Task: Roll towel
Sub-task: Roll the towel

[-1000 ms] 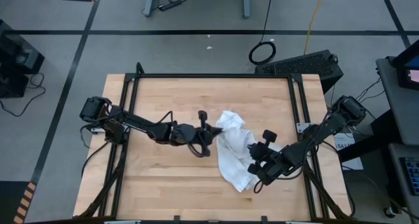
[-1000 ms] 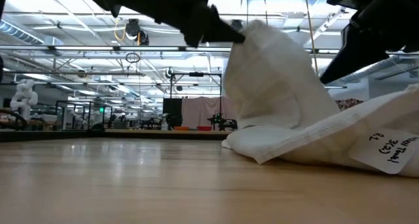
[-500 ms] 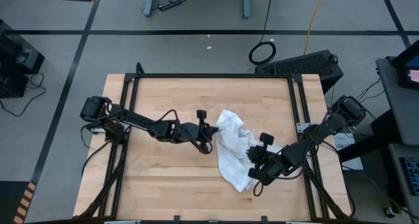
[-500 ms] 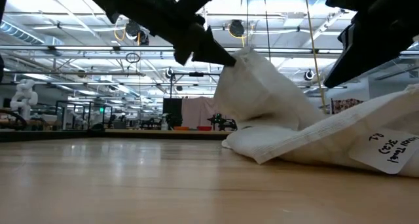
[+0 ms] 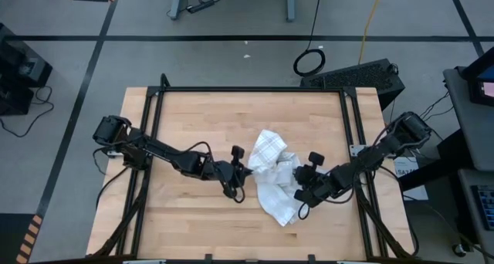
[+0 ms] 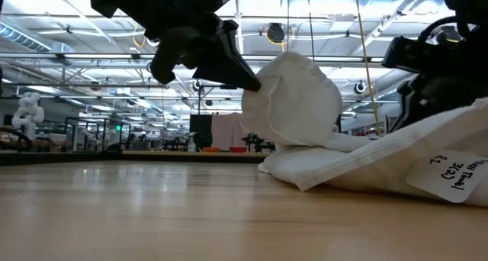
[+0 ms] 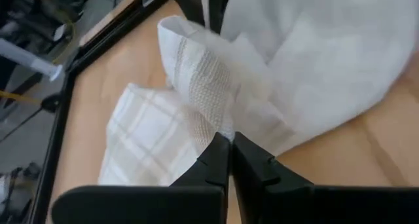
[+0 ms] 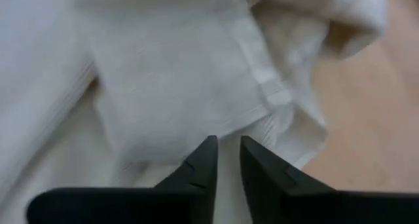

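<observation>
The wooden table (image 5: 193,117) fills the middle of the high view, framed by black rails, and nothing on it holds or contains anything. The towel (image 5: 274,175) lies crumpled right of the table's centre, one end stretched flat toward the near edge and the other bunched into a raised, rounded mound. In the low view the towel (image 6: 320,139) shows that mound above a flat fold that carries a handwritten tag.

The left arm reaches across from the table's left side. The left gripper (image 5: 241,174) has its fingers pinched together on the towel's left edge; the left wrist view shows the left gripper (image 7: 230,140) clamped on a woven hem of the cloth. The right arm comes in from the right. The right gripper (image 5: 302,188) sits at the towel's right side, and in its wrist view the right gripper (image 8: 224,142) has its fingers slightly apart with the white cloth beyond their tips.

Compared with a second ago, the left gripper has moved nearer the table's front edge and lower, and the lifted peak of cloth has sunk into a rounder bundle.
</observation>
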